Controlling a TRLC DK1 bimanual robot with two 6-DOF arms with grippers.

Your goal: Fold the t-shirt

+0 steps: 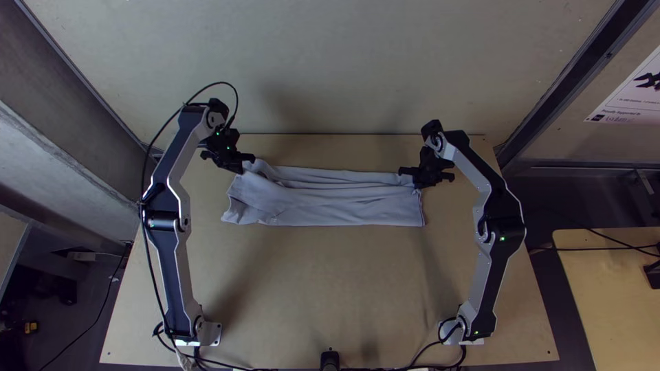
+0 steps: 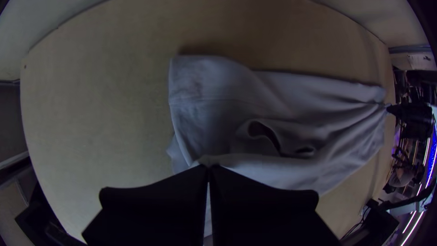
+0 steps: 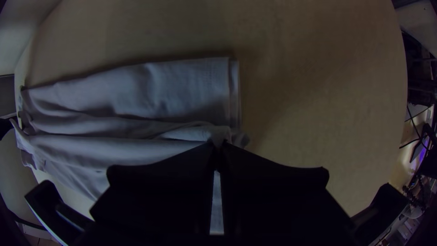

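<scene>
My left gripper (image 1: pixel 249 160) is clamped on one far corner of the t-shirt (image 1: pixel 323 208), my right gripper (image 1: pixel 408 172) on the other, fingers together. The shirt lies in a creased band, near the table's far edge; broad tabletop (image 1: pixel 330 282) extends towards my bases.

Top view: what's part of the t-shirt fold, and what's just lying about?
Part of the job:
- t-shirt, in a wide strip
- left end effector, closed on its left end
- right end effector, closed on its right end
- wooden table, work surface

Not part of it:
- printed sheet, upper right
- side table, right
- small yellow object, lower left
</scene>
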